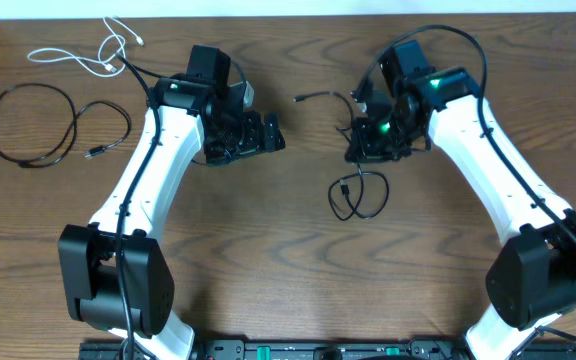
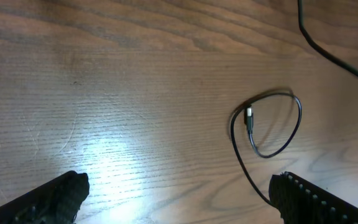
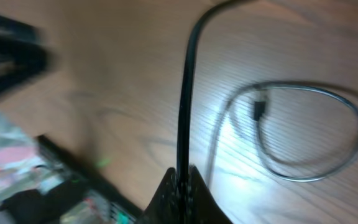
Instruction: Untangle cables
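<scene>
Three cables lie on the wooden table. A white cable [image 1: 98, 55] and a looped black cable [image 1: 33, 125] rest apart at the far left. The second black cable [image 1: 358, 195] lies mid-table in a small loop, its plug end [image 1: 300, 98] pointing left. My right gripper [image 1: 365, 140] is shut on this cable above the loop; in the right wrist view the cord [image 3: 185, 93] rises straight out of the closed fingertips [image 3: 182, 177]. My left gripper [image 1: 261, 135] stands open, nothing between its fingers [image 2: 179, 205]; the loop [image 2: 272, 124] lies ahead of its right finger [image 2: 316, 202].
The table's far edge [image 1: 288, 12] runs along the top. Both arm bases [image 1: 118, 280] [image 1: 548, 270] stand near the front edge. A thicker dark cord [image 2: 334, 56] crosses the upper right corner of the left wrist view.
</scene>
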`<state>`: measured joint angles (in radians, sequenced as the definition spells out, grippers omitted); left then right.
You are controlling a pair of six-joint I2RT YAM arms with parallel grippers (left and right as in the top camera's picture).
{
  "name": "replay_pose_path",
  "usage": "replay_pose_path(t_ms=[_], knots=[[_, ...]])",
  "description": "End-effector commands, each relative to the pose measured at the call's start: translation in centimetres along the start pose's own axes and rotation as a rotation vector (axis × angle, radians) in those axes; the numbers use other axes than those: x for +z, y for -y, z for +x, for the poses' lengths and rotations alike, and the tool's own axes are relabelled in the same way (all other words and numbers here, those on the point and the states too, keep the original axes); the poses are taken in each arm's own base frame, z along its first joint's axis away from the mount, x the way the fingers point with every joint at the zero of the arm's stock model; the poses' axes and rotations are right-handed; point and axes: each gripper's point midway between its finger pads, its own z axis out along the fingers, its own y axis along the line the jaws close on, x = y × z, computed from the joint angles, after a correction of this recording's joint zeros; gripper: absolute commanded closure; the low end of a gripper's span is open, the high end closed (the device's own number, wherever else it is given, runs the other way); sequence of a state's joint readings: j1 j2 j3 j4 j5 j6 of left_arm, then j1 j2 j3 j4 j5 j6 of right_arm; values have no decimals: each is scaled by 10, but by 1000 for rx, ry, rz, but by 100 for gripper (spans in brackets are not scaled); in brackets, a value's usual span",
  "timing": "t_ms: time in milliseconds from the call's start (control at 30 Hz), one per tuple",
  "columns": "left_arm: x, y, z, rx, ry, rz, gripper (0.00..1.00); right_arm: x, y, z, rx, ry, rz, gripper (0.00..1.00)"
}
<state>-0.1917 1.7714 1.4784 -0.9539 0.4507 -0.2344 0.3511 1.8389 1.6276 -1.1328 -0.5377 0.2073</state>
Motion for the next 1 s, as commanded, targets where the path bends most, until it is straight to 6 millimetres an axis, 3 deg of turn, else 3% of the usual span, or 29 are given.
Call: replay_pose_path(t_ms=[0, 167, 267, 467, 600, 767, 967], knots=[[3, -1, 2, 11, -13, 5, 2, -18, -43, -1, -70, 7, -176, 99], [3, 5, -4, -64, 8, 31, 2, -20, -64, 9, -122, -25, -271, 98], [1, 16, 10, -224, -66, 98, 2, -19, -82, 17, -211, -43, -340, 98], [-18, 51, 4, -305, -121, 372, 2, -11, -98, 25, -265, -63, -349, 99], [-41, 48, -7, -477, -164, 522, 2, -8, -102, 27, -283, -64, -351, 99], [-64, 42, -17, -532, -175, 650, 2, -7, -108, 24, -308, -48, -361, 99], [-65, 45, 0, -600, -260, 641, 3, -3, -124, 18, -340, -15, -381, 99]])
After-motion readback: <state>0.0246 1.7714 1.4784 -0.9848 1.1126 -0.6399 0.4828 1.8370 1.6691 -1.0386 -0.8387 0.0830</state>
